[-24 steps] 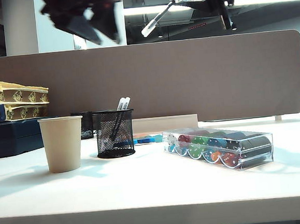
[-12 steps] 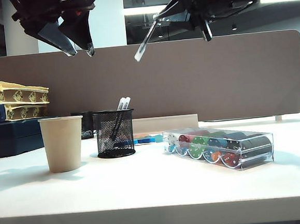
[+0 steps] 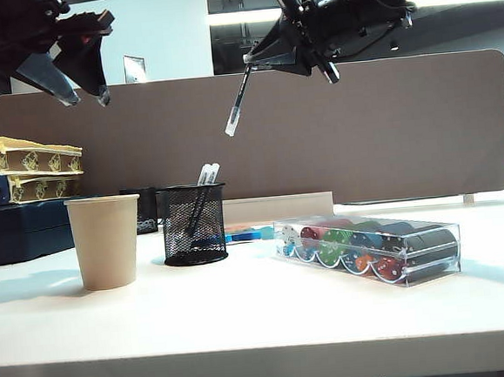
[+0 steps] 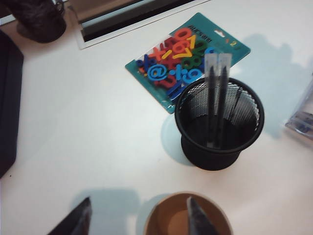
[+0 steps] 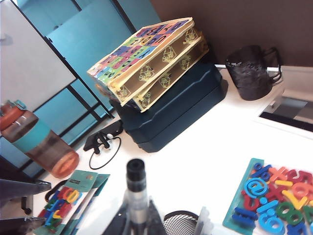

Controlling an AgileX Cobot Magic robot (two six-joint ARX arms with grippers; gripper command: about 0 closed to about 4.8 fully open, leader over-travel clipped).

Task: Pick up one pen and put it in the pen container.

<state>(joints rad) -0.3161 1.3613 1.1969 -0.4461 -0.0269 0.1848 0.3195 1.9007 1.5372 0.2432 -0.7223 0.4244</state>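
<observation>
My right gripper (image 3: 255,63) high, jaws pinching pen (image 3: 237,103), tip slanting down; cup (image 3: 193,224) below it. My left gripper (image 3: 77,90) jaws spread, empty, above paper cup (image 3: 104,242).

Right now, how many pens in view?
3. Two stand in the mesh cup, whitish tops up; the pen hangs from the right claw above it. None seen elsewhere.

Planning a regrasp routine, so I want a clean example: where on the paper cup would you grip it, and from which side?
Grip the paper cup across its upper wall, just below the rim, coming from above or its open left side: it stands upright and tapers downward. The mesh pen container crowds its right. The left gripper, open, hangs nearest; the right gripper is shut on the pen.
</observation>
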